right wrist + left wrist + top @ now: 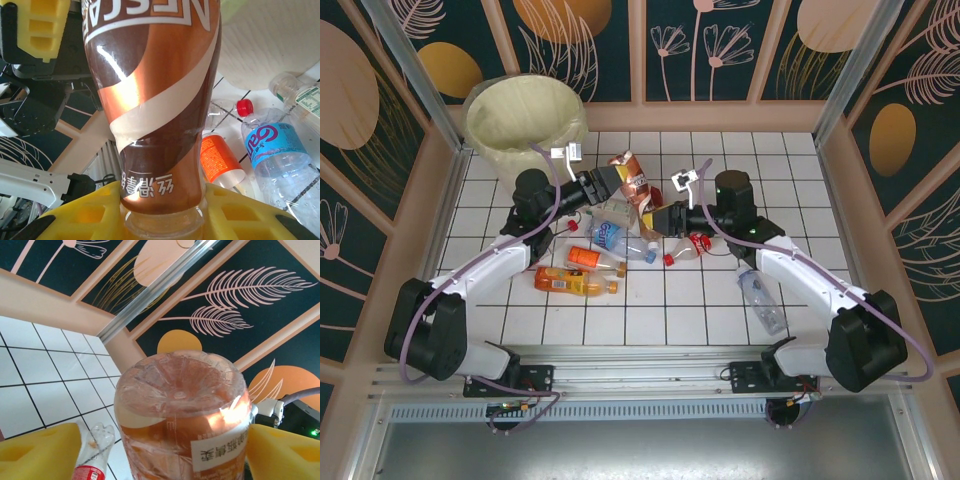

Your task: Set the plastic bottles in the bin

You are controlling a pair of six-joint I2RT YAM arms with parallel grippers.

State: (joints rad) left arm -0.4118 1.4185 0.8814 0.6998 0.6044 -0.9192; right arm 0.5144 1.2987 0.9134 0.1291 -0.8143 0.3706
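A brown coffee-drink bottle [634,182] is held above the white tiled table [670,320], near its middle. It lies between the two grippers, to the right of the bin [520,120] and nearer than it. The bin stands at the far left corner.

The left arm rises from its near-left base, bends, and points the left gripper [611,184] rightward at the bottle's base end. The right arm mirrors it, wrist turned left, with the right gripper [662,215] at the bottle's neck end.

In the right wrist view, the right gripper's yellow pads [85,220] are clamped on the narrow neck, below the brown label. In the left wrist view, the bottle's ribbed bottom sits between the left gripper's yellow pads [37,450], which stand apart. One pad shows a clear gap to the bottle. The other is just beside it, and contact cannot be told.

Loose bottles lie on the tiles:
- a clear bottle with a blue label [612,238]
- an orange bottle [575,282]
- a clear bottle [760,300] near the right arm
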